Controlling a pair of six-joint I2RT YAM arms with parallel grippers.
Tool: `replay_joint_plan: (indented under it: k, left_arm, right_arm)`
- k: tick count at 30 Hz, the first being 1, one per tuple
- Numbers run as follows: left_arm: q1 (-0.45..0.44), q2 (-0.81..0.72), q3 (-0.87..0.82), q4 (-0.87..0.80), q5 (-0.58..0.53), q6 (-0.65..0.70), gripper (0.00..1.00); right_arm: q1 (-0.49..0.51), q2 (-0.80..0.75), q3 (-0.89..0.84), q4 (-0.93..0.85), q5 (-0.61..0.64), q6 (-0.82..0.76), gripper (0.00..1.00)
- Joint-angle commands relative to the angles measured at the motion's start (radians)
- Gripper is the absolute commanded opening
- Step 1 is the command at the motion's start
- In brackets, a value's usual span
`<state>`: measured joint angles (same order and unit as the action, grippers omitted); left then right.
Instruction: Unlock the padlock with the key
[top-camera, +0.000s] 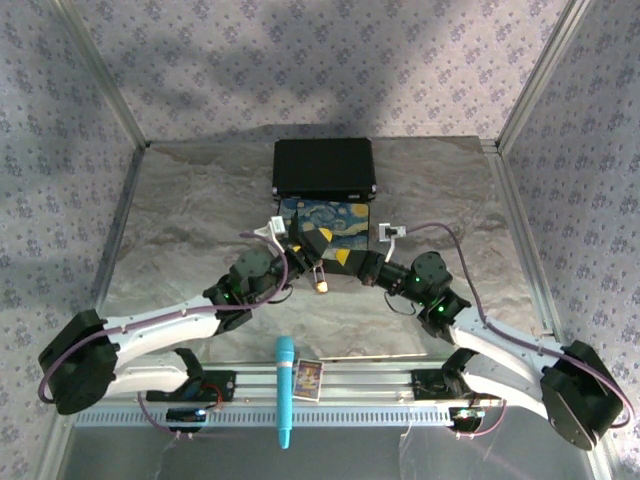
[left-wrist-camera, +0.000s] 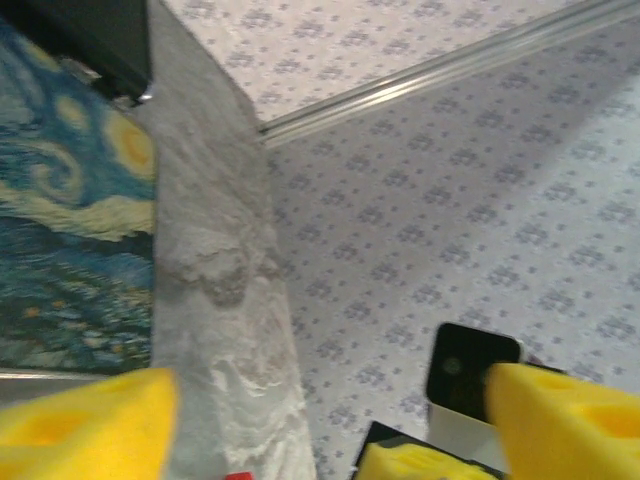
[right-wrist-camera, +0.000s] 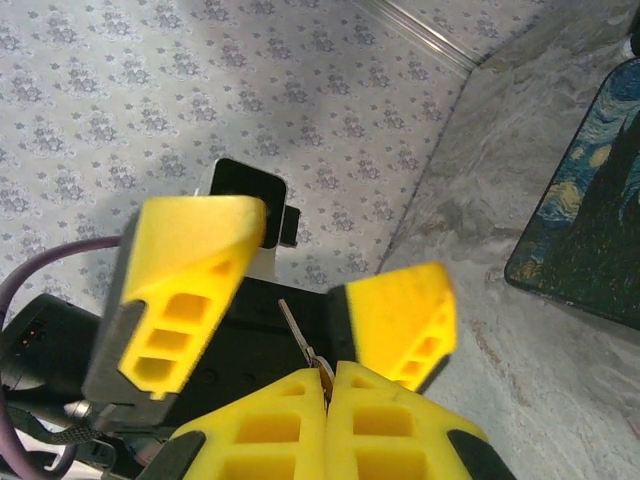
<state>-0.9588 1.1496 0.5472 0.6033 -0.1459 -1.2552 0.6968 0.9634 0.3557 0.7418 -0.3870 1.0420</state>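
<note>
Right wrist view: you see the right claw (right-wrist-camera: 327, 378) pinched fully together on the key (right-wrist-camera: 297, 328), its thin blade poking out past the fingertips.
Left claw: the left claw (left-wrist-camera: 325, 392) is spread wide, with nothing between its yellow pads.
Padlock: in the top external view the padlock (top-camera: 320, 284) shows near the middle of the worktop (top-camera: 180, 230), just on the near-edge side of the painted box (top-camera: 347, 214), close under the two claws. You cannot tell whether it lies flat or hangs.
Done: the key looks secured, so the pick-up seems complete.
Left: the key is not in the lock. You likely have to steady the padlock, seat the key, turn it and free the shackle.
</note>
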Motion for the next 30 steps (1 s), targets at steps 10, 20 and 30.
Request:
replay_joint_plan:
  k: [10,20,30]
  left_arm:
    - [0.012,-0.116,0.195,-0.686,-0.198,0.171,0.87]
    - [0.000,0.034,0.179,-0.744,-0.151,0.266,0.78]
    - [-0.028,0.239,0.114,-0.492,-0.118,0.332,0.64]
  right_arm:
    - [-0.016,-0.123,-0.014,-0.226,0.050,-0.080,0.00]
    - [-0.092,-0.182,-0.084,-0.294,-0.050,-0.086,0.00]
    - [-0.088,-0.260,-0.099,-0.548,0.062,-0.178,0.00]
